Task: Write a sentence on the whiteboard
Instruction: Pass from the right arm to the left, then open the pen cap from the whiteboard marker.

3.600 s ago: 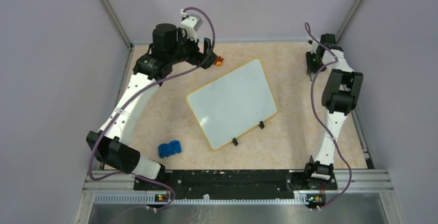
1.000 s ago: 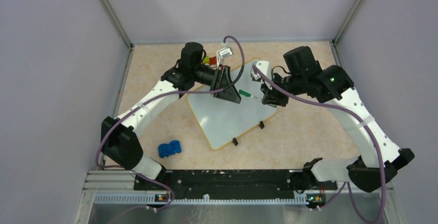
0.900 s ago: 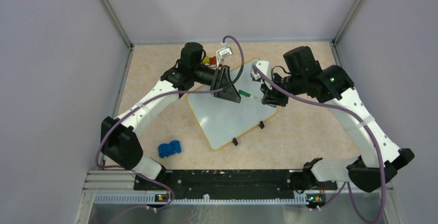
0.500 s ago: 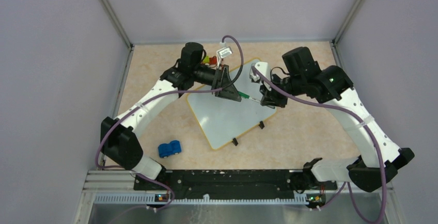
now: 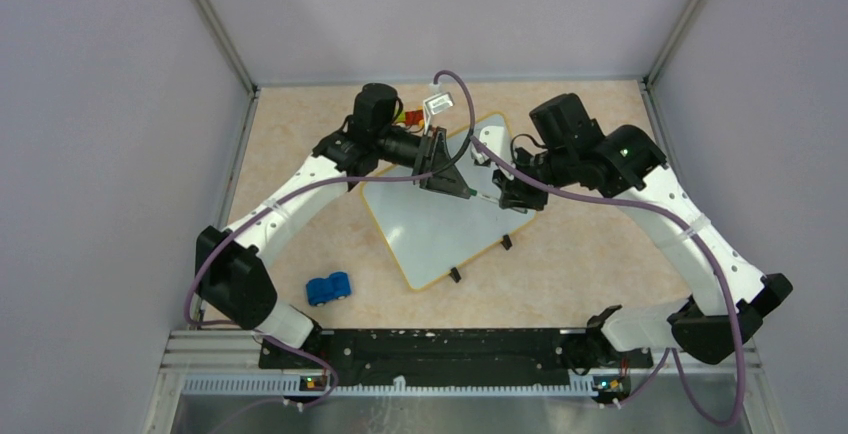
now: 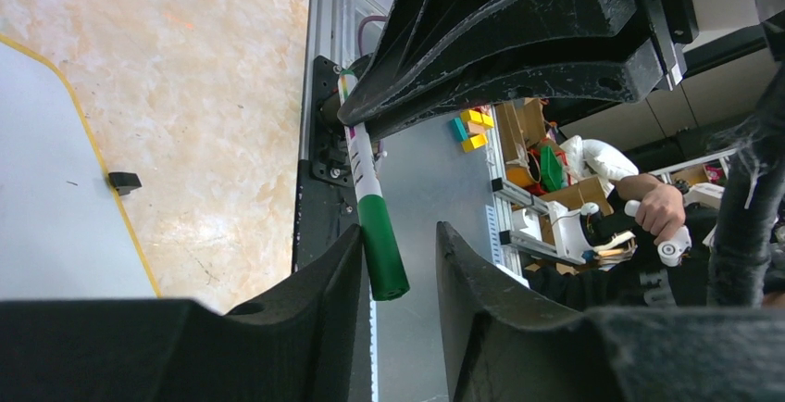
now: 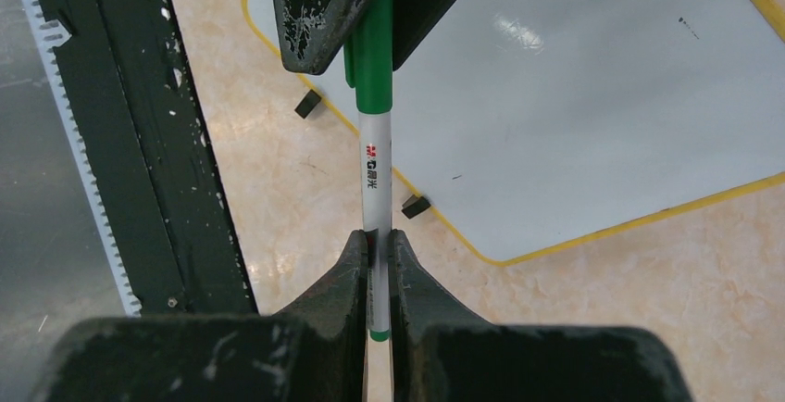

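Whiteboard [image 5: 440, 224]: quantity and position?
One unit. It lies flat at the middle of the tabletop [image 5: 580, 264], turned at an angle, with a yellow rim. Two black clips [image 5: 454, 275] sit on its near edge.

Other items, by count?
One marker [image 7: 374, 170] with a white barrel and one green cap [image 6: 382, 249]. One blue toy car [image 5: 328, 288] sits on the tabletop near the left arm's base, well apart from the board. One small red and yellow object [image 5: 410, 116] lies behind the left arm and cannot be identified.

Legible markings?
The marker barrel carries a red logo that reads roughly "M&G", followed by dark characters too small to read.

Right tool [image 7: 375, 240]: state?
Clenched on the white barrel near its tail end. The marker is held in the air over the far right part of the board.

Left tool [image 6: 398, 235]: state?
Partly apart. The two fingers [image 6: 324, 272] stand either side of the green cap. The cap lies against one finger, and a gap shows between it and the other. The cap is not gripped.
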### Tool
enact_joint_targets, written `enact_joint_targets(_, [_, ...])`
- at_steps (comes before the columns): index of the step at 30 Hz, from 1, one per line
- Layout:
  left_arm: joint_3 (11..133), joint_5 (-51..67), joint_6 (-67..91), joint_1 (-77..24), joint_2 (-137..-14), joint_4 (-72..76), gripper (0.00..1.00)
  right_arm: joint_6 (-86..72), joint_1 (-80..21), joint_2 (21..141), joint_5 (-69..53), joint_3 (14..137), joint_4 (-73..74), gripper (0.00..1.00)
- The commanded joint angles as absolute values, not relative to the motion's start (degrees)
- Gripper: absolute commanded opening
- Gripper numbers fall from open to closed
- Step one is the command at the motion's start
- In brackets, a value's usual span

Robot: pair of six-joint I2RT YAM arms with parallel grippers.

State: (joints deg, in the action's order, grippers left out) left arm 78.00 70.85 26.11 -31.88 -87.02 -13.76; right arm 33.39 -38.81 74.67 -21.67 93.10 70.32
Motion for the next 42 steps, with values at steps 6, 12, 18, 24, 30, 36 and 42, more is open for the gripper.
enact_joint_targets(6, [77.34,70.94,26.98,-32.73,-87.35,-10.72,0.31,33.20,-40.03,75.14,-21.10,94.91,69.94,0.00])
enact_joint_targets(12, [77.61,70.69,26.97,-32.86,-87.85,-10.89,0.30,33.33,-40.43,75.40,-21.06,95.01,70.15,0.00])
enact_joint_targets(18, [77.58,70.22,26.27,-32.89,-87.98,-11.15,0.02,32.89,-40.43,75.16,-20.66,95.31,69.58,0.00])
enact_joint_targets(24, [75.98,72.55,29.49,-31.34,-86.92,-4.52,0.00,26.20,-40.00,70.38,-22.12,93.88,59.75,0.68])
enact_joint_targets(30, [69.04,75.18,45.06,-28.00,-83.72,21.65,0.00,16.35,-31.72,65.76,-28.61,94.76,49.63,0.89])
enact_joint_targets(36, [64.27,76.81,59.39,-25.45,-82.19,43.79,0.00,7.58,-28.34,62.80,-26.84,89.38,38.71,0.93])
enact_joint_targets(42, [60.76,74.80,71.72,-21.65,-81.99,64.72,0.00,1.54,-28.13,63.40,-32.92,85.93,34.71,0.93])
